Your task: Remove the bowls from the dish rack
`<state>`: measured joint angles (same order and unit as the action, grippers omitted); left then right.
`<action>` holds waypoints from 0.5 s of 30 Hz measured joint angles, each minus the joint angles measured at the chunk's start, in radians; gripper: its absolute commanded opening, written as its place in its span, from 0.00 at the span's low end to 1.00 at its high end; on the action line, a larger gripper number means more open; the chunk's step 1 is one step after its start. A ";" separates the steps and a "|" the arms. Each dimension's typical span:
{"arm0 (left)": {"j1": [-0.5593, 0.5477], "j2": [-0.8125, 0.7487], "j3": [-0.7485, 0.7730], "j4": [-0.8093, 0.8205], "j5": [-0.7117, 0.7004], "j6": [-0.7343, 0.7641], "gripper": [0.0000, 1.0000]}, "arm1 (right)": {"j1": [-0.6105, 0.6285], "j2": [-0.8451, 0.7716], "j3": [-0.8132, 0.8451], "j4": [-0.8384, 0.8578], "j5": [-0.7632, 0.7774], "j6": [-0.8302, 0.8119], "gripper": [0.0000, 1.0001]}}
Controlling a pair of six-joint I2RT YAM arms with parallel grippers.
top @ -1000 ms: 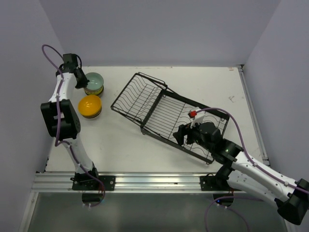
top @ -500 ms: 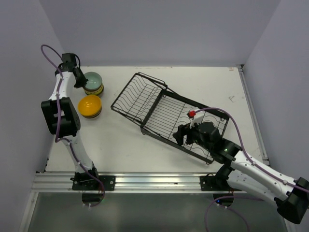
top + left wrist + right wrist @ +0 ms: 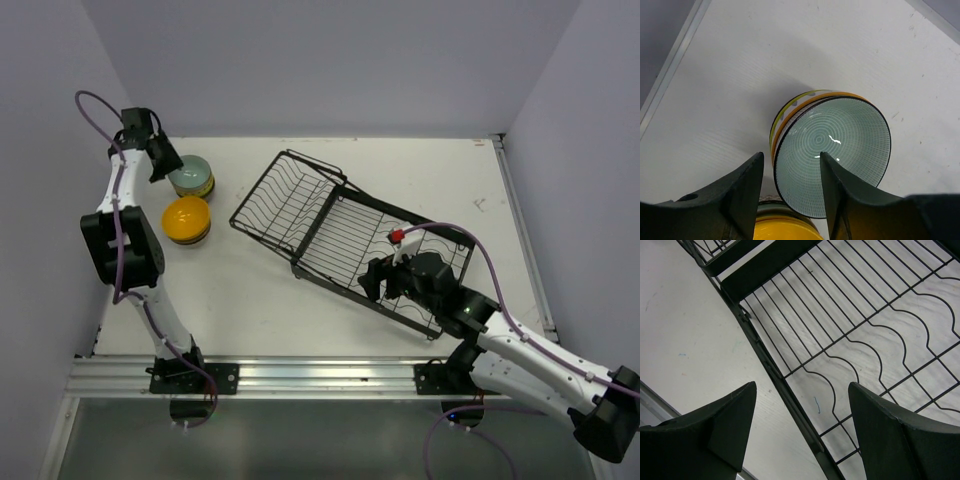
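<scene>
Left gripper (image 3: 790, 167) hangs half open, holding nothing, over the pale teal bowl (image 3: 832, 155) stacked far left, well apart from the dish rack (image 3: 330, 225), which looks unloaded, so next it need only lift away without nudging the stack.

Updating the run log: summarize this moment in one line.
left tool: open over stacked teal bowl | right tool: open over rack

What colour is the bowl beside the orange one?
That bowl: pale teal, fine rings. Left wrist view.
</scene>
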<state>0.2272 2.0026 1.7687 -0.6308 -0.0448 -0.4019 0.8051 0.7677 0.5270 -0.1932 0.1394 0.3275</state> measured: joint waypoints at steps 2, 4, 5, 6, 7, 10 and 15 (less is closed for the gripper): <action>0.003 -0.018 0.000 0.000 -0.003 0.000 0.55 | 0.000 0.005 0.000 0.000 0.000 0.000 0.78; 0.006 -0.034 0.000 0.000 -0.003 0.000 0.56 | 0.000 0.011 0.000 -0.001 0.000 0.000 0.78; 0.006 -0.042 0.000 0.000 -0.004 0.000 0.56 | 0.000 0.013 0.000 -0.001 0.000 0.000 0.78; 0.006 -0.048 0.000 0.000 -0.003 0.000 0.58 | 0.000 0.013 0.000 -0.001 0.000 0.000 0.78; 0.006 -0.055 0.000 0.000 -0.003 0.000 0.58 | 0.000 0.014 0.000 -0.001 0.000 0.000 0.78; 0.007 -0.092 -0.006 -0.006 0.021 0.000 0.62 | 0.000 0.020 0.001 -0.003 0.000 0.000 0.79; -0.029 -0.415 -0.280 0.098 0.076 0.004 0.79 | 0.000 0.067 0.039 -0.022 0.011 0.002 0.81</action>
<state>0.1982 1.5875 1.4883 -0.5323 0.0307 -0.3981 0.8051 0.8345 0.5655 -0.2150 0.1501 0.3298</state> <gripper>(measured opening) 0.756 0.803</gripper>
